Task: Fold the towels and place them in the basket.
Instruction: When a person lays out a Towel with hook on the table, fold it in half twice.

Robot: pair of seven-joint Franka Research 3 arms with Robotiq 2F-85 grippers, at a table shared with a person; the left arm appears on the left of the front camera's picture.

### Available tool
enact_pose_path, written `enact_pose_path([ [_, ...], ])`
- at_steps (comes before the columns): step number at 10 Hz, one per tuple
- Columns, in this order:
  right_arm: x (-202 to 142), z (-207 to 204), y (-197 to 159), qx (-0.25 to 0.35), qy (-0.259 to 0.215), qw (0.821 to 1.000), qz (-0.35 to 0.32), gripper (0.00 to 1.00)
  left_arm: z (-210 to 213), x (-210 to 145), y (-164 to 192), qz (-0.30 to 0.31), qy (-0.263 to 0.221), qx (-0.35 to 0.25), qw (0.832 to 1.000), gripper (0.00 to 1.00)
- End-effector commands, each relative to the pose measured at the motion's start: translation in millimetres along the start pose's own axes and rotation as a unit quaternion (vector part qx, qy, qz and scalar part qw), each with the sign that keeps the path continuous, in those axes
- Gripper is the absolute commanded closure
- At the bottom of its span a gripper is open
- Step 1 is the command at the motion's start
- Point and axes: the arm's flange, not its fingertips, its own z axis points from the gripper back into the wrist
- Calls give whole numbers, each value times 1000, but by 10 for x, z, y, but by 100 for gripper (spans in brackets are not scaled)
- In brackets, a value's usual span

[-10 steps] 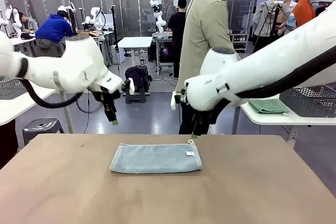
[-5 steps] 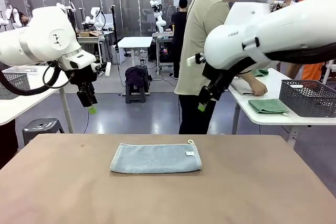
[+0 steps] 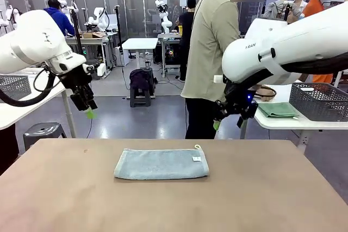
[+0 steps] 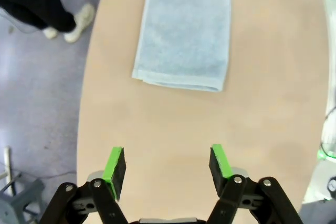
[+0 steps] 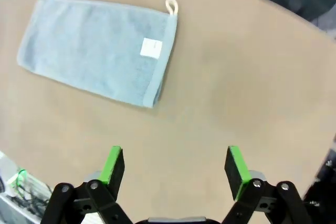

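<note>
One pale blue-grey towel [image 3: 161,164] lies folded into a long strip in the middle of the brown table [image 3: 65,199]. Its loop [image 5: 171,6] and white label [image 5: 150,48] are at the right end. My left gripper [image 3: 88,113] hangs open in the air, above the left part of the table. In the left wrist view the towel [image 4: 184,30] lies well ahead of the empty left gripper [image 4: 168,166]. My right gripper [image 3: 217,124] hangs open above the far edge, right of the towel. The right wrist view shows the towel [image 5: 100,51] beyond the empty right gripper [image 5: 176,167].
A dark grey mesh basket [image 3: 318,101] and a folded green cloth [image 3: 277,110] sit on a white side table at the right. A person [image 3: 212,42] stands beyond the far edge, turned toward that table. Another mesh basket [image 3: 13,86] is on a table at the left.
Both grippers have pulled up and away from the towel's far edge, the left one out to the left, the right one out to the right. The towel has not moved.
</note>
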Motion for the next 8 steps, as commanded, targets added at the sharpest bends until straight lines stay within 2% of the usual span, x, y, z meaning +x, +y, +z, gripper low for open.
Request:
enact_pose_path([
  [1,-8,-11,-32,36,4,999,-38,4,238,-269,140,-27,-42,-52,997,19],
  [2,-34,-29,-20,57,-6,998,-36,4,359,-464,185,-18,-79,-67,994,19],
  [3,-17,-58,-35,15,8,1000,-16,4,457,-635,192,-13,-105,-76,991,19],
  [5,-17,-58,-35,15,8,1000,-16,4,617,-1025,161,1,-163,-82,983,19],
  [8,-20,-66,-35,23,9,999,-21,4,570,-1406,29,23,-249,-74,965,19],
])
